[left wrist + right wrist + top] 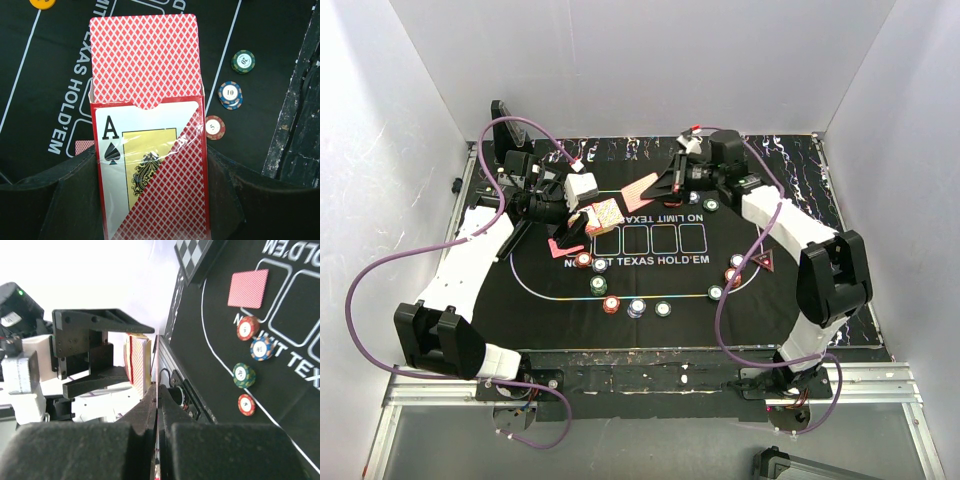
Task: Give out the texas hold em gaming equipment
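My left gripper (pixel 584 222) (pixel 150 172) is shut on a red card box (pixel 603 214) (pixel 152 165) with an ace of spades on its face. Red-backed playing cards (pixel 144 57) stick out of its open top. My right gripper (pixel 670 184) (pixel 158 390) is shut on a single red-backed card (pixel 642 190), which shows edge-on between its fingers beside the box (pixel 137 362). One card (pixel 565 245) (pixel 248 288) lies face down on the black mat (pixel 650 275). Near it sit red (pixel 248 328), blue (pixel 261 348) and green (pixel 244 375) poker chips.
More chips (pixel 636 307) line the mat's near oval line and right side (pixel 732 275). A dark-red triangle marker (pixel 763 260) lies at the right. A yellow disc (pixel 42 2) sits at the left wrist view's top edge. A chessboard corner (pixel 192 252) borders the mat. White walls enclose the table.
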